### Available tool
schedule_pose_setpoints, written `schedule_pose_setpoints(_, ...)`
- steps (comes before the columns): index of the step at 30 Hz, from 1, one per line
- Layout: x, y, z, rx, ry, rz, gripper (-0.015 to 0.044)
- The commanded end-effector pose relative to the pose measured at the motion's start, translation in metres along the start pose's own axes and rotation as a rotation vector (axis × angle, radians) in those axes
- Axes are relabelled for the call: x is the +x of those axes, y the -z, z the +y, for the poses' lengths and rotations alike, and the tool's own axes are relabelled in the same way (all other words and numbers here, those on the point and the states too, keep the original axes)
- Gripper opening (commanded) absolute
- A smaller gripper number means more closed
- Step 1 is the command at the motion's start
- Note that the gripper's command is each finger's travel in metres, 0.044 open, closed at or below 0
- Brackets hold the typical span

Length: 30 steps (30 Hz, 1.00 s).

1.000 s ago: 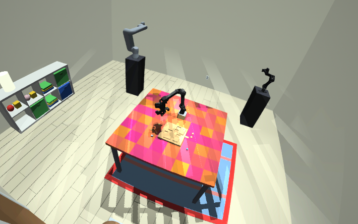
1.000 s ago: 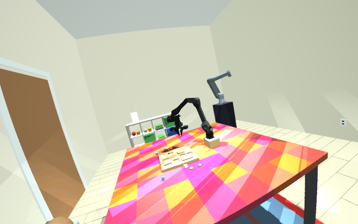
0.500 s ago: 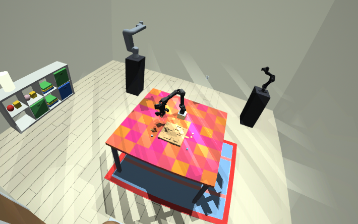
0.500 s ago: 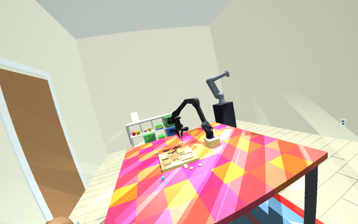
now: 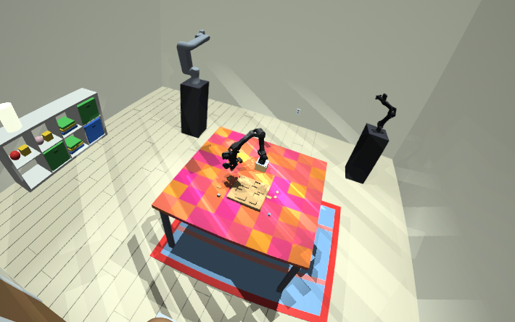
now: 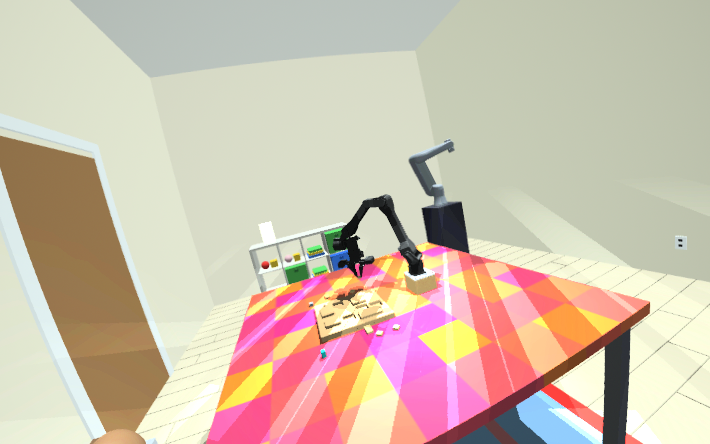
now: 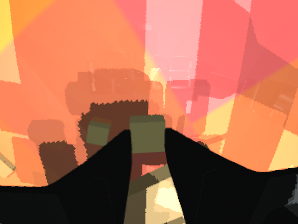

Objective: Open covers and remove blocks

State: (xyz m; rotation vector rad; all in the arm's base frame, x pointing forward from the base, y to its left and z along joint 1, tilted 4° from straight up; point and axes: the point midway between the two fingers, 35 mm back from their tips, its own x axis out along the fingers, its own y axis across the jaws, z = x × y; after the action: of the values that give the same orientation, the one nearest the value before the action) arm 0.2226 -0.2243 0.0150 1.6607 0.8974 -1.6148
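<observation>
My gripper (image 5: pixel 229 164) (image 6: pixel 359 271) (image 7: pixel 148 135) hangs above the table just past the far left corner of the tan puzzle board (image 5: pixel 256 204) (image 6: pixel 327 330) (image 7: pixel 162 212). It is shut on a small olive-green block (image 7: pixel 147 132), held clear of the table; the block's shadow falls on the table to the left in the wrist view. Other small blocks lie on the table around the board: a pale block (image 5: pixel 218 195) (image 6: pixel 310 303) on the left, a cyan block (image 5: pixel 268 215) (image 6: pixel 323 352) in front, and tan blocks (image 5: pixel 274 195) (image 6: pixel 380 332) on the right. The covers are too small to judge.
The arm's pale base block (image 5: pixel 262 164) (image 6: pixel 419 281) stands behind the board on the chequered pink and orange table (image 5: pixel 227 236) (image 6: pixel 457 375). Two other arms on dark pedestals (image 5: pixel 194 107) (image 5: pixel 365 154) and a shelf (image 5: pixel 43 135) stand off the table.
</observation>
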Motion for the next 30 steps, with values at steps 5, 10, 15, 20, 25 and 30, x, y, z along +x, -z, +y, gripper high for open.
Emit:
schedule_pose_setpoints(5,0.014,-0.001,-0.001,-0.002,0.004,-0.004,0.008)
schedule_pose_setpoints(10,0.022,-0.001,-0.002,-0.002,0.004,-0.004,0.008)
schedule_pose_setpoints(15,0.031,0.0,-0.002,-0.002,0.005,-0.004,0.008)
schedule_pose_setpoints(20,0.039,0.0,-0.003,-0.002,0.005,-0.004,0.008)
schedule_pose_setpoints(25,0.047,0.0,-0.004,-0.002,0.005,-0.004,0.008)
schedule_pose_setpoints(30,0.055,0.0,-0.005,-0.002,0.005,-0.004,0.008)
